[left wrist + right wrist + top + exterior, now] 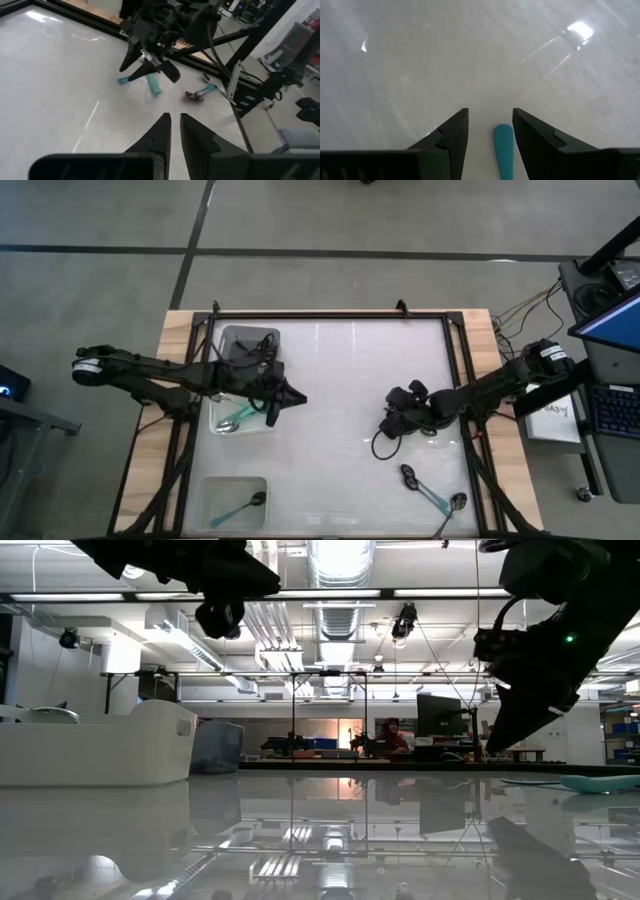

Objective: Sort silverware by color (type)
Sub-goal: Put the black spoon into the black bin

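Hovering my right gripper (490, 131) over the glossy white bench (340, 380), fingers apart around the tip of a teal-handled spoon (503, 150) lying flat between them, not yet pinched. I judge the thin handle could skid on the slick surface or slip out if I close off-centre. My left gripper (174, 125), nearly closed and empty, waits beside the white rectangular bin (262, 426); two more teal-handled spoons (432, 495) lie near the bench's front edge.
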Motion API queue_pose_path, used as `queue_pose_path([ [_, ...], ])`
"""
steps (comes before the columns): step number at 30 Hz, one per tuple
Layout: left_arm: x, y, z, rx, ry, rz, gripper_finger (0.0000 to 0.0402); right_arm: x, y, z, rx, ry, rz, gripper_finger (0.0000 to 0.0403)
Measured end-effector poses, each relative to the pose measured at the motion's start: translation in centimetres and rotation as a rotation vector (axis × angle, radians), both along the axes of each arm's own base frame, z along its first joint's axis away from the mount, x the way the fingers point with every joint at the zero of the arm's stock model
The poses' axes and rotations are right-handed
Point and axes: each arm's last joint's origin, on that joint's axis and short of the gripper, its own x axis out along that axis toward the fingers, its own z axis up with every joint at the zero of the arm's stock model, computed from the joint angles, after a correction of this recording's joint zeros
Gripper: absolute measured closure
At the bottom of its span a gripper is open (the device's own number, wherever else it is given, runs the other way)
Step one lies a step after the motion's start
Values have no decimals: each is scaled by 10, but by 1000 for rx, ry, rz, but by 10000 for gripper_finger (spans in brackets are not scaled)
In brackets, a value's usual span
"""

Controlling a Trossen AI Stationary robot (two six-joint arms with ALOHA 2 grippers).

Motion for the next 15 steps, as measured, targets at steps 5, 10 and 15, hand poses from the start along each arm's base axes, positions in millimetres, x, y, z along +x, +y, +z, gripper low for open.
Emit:
queue_pose_path([
  [5,0,-1,2,1,-16,3,378,1,1,0,36,-10,-11,257],
  [10,1,0,3,1,-30,4,378,0,6,-2,182,67,124,257],
  [15,1,0,3,1,-32,4,378,-1,10,-3,291,117,227,257],
])
